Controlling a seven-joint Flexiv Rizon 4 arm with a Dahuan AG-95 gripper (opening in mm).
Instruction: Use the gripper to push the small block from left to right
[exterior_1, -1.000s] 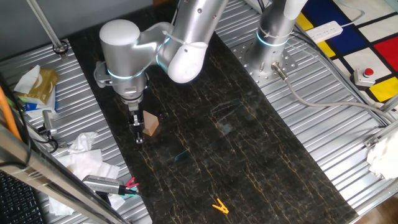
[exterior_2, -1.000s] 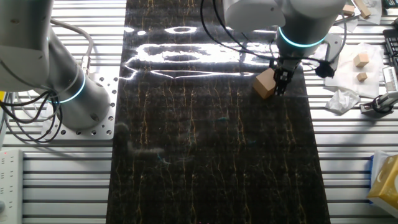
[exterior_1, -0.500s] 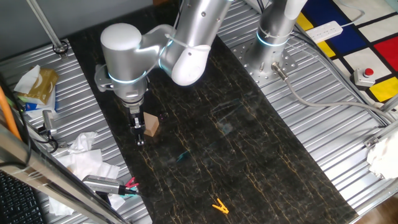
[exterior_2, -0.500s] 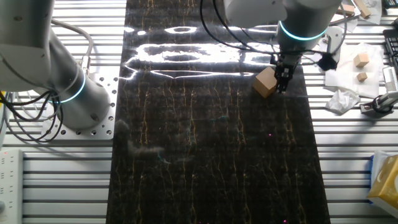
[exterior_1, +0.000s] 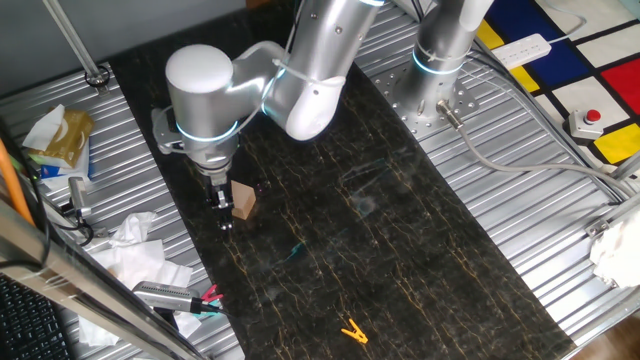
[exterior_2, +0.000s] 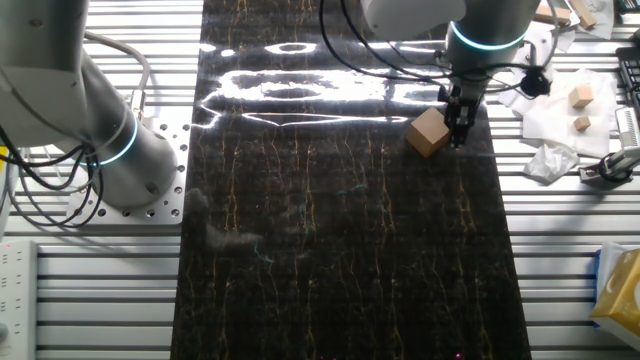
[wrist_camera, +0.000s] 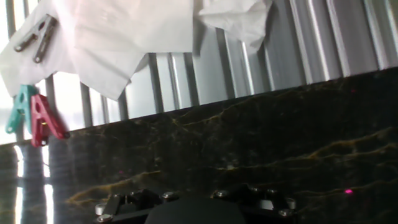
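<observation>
Beside the small block, end effector touching its side

Over the last second my arm's elbow housing has swung a little to the right in one fixed view, and my wrist has edged that way too. My claw has barely shifted beside the small block, which has crept only slightly across the tabletop.

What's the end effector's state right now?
End effector: fingers look wide apart, holding nothing; it stands beside the block, seemingly against its side.
</observation>
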